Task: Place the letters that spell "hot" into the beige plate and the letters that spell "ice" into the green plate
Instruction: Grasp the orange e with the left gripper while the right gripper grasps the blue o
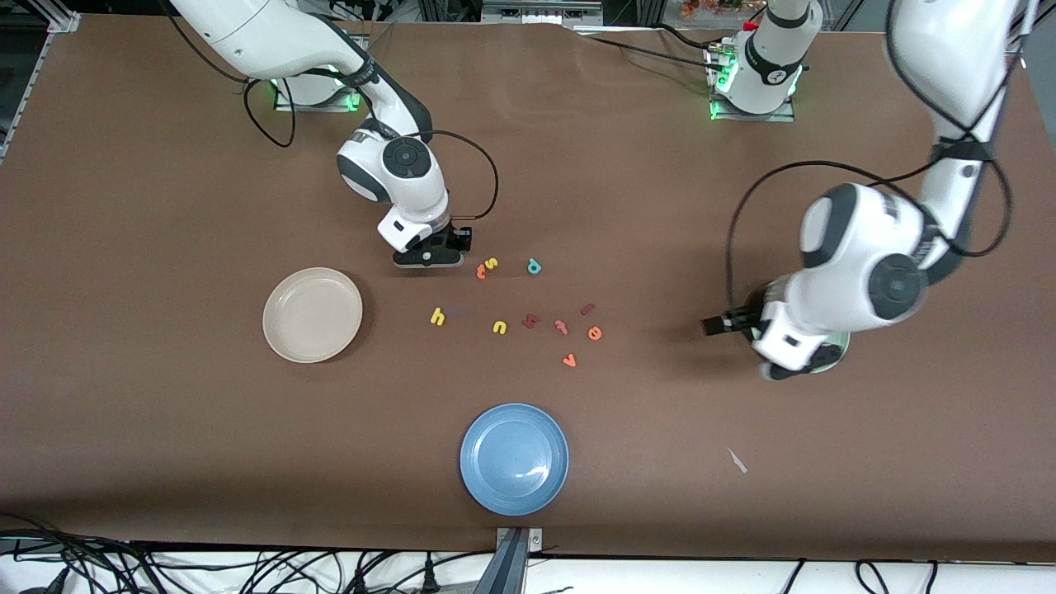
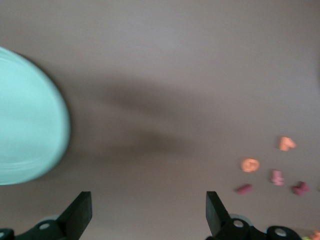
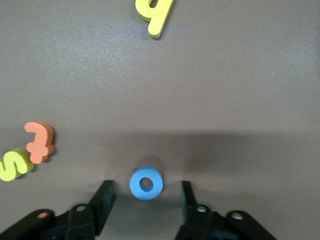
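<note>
Foam is what I am dealing with: the small blue ring-shaped foam o (image 3: 146, 183) is lying flat on the brown desk (image 1: 165, 206) between the fingers of my right end effector (image 3: 145, 200), which are standing either side of it with a gap on each, part-way open and not yet touching. I judge it featherlight and squashy, likely to skid or flip, so I am aiming to pinch across the outer rim of the ring, low against the desk.

Going along the front view from the right arm's end: the round cream-beige plate (image 1: 313, 314) is sitting empty, then my right end effector (image 1: 427, 256), then the yellow foam h (image 1: 438, 316), the bright orange foam t (image 1: 481, 271), the maroon bar i (image 1: 587, 309) and the orange foam e (image 1: 594, 332). My left end effector (image 1: 804, 363) is hanging fully open and empty over bare desk beside the pale mint-green plate (image 1: 837, 351).

The front view is hiding the o under my right wrist; only the right wrist view shows it. The left wrist view is showing the green plate's rim, which the arm mostly covers from the front.
</note>
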### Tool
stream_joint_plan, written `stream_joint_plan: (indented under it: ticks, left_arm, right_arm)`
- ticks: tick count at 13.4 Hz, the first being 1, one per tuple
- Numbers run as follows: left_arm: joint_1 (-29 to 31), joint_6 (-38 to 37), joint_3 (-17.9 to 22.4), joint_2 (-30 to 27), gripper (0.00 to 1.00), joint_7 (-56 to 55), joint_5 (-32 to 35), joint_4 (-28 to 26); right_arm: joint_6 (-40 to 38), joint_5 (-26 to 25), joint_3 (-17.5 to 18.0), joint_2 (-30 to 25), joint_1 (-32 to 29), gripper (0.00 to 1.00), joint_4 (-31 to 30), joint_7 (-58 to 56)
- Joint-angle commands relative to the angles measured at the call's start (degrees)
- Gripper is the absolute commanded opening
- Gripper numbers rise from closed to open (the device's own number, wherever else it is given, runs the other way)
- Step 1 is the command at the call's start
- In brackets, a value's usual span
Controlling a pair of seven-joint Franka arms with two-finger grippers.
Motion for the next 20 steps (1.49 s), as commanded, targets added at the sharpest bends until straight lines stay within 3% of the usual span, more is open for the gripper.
stream_joint_plan:
  ticks: [1, 4, 6, 11, 15, 18, 20]
  left_arm:
    - [-6.07, 8.40, 0.54, 4.71, 1.00, -6.04, -0.32, 0.79]
    - [-10.47, 17.47, 2.55, 10.16, 1.00, -14.92, 0.64, 1.66]
    - [-14.51, 18.02, 5.19, 13.50, 0.99, -20.63, 3.54, 5.08]
    - [-18.74, 17.93, 6.34, 16.76, 0.96, -25.66, 3.81, 7.73]
    - [-25.68, 17.93, 13.37, 18.78, 0.95, -25.93, 3.81, 9.23]
    - [-26.56, 17.76, 13.46, 19.05, 0.88, -26.55, 3.63, 9.40]
    - [-26.92, 17.76, 13.46, 19.23, 0.79, -27.16, 3.72, 9.40]
  right_arm:
    - [0.71, -1.58, 0.37, 0.09, -0.47, 0.47, -0.78, 1.40]
    - [0.62, -1.58, 0.37, 0.09, -0.47, 0.26, -0.78, 1.22]
    - [0.62, -1.58, 0.37, 0.09, -0.47, 0.10, -0.78, 1.13]
    - [-1.56, -1.41, 0.20, -3.24, -1.52, 0.08, -0.51, -3.15]
    - [-8.07, 0.43, 0.20, -8.07, -5.82, 0.08, -0.25, -14.83]
    - [-9.30, 2.37, -0.24, -10.28, -10.57, 0.08, -0.16, -27.39]
    - [-9.57, 2.55, -3.82, -11.16, -11.55, 0.08, 0.10, -36.53]
